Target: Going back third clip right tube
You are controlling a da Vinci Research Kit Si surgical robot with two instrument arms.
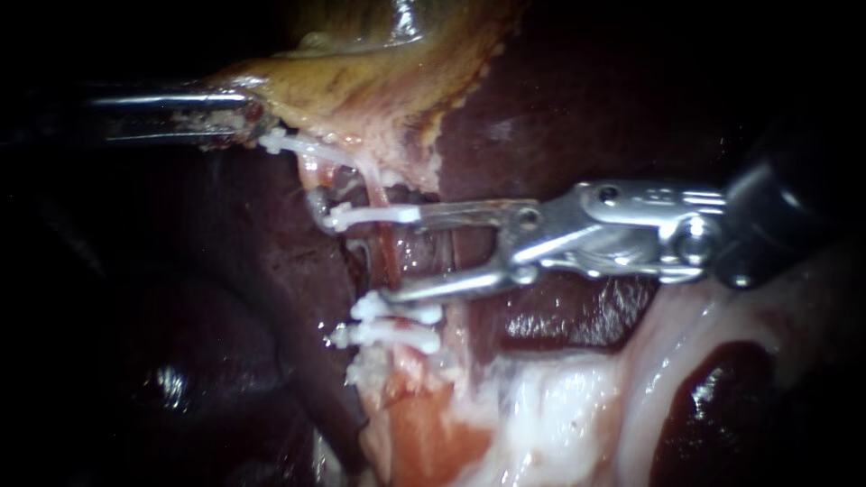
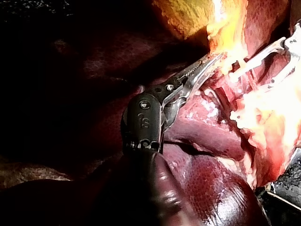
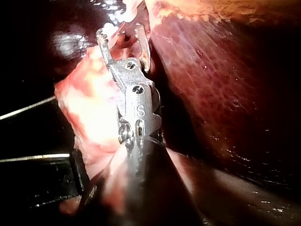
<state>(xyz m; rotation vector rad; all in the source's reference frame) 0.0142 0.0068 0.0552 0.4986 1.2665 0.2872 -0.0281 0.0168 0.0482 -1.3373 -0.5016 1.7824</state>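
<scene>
Clip lies across the tube, its long side running sideways, pointing away from the right instrument. It sits at the upper jaw's tip. That tool is spread wide beside the tube. Past the tube's top, the left instrument pinches the gallbladder.

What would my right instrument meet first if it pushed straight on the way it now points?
Probably the pink tube, which crosses between the open jaws of the right instrument. Depth is unclear, so it might pass above it.
</scene>
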